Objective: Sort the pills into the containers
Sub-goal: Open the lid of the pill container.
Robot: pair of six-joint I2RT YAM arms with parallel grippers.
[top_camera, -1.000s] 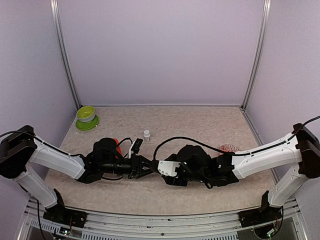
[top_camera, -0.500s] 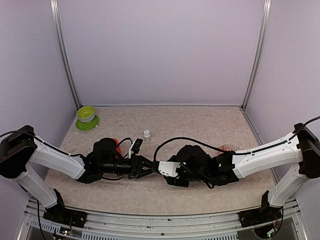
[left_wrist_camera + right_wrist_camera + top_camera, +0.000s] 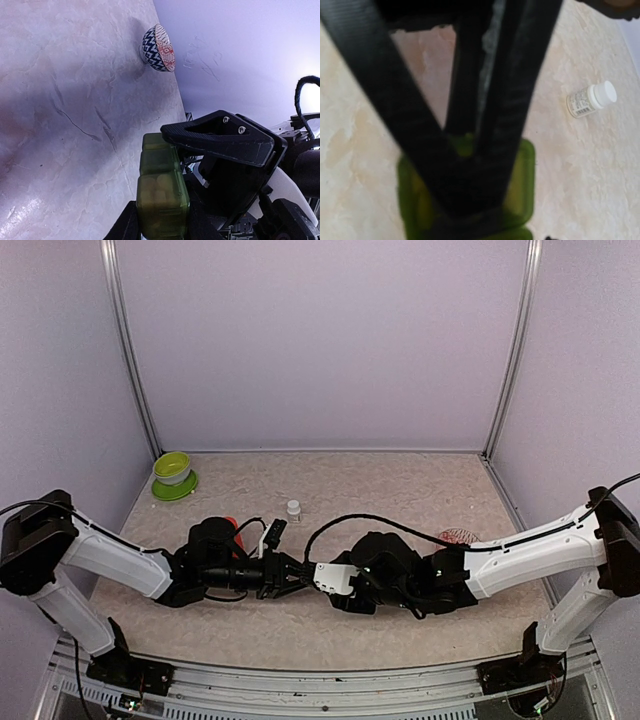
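- Holding the containers [image 3: 162, 200] by one end: left gripper [image 3: 283, 575] jaws pinch the near box of the row, over the middle of the table [image 3: 420, 490]
- Row's long axis runs straight out of the left jaws towards the right gripper [image 3: 318, 578], which sits tip-to-tip with it
- Right jaws are partly apart around the far end; can't tell whether they touch it
- Nearest box shows pale pills through its lid; the other two are unreadable
- Pill bottle [image 3: 293, 508] lies well apart, further back
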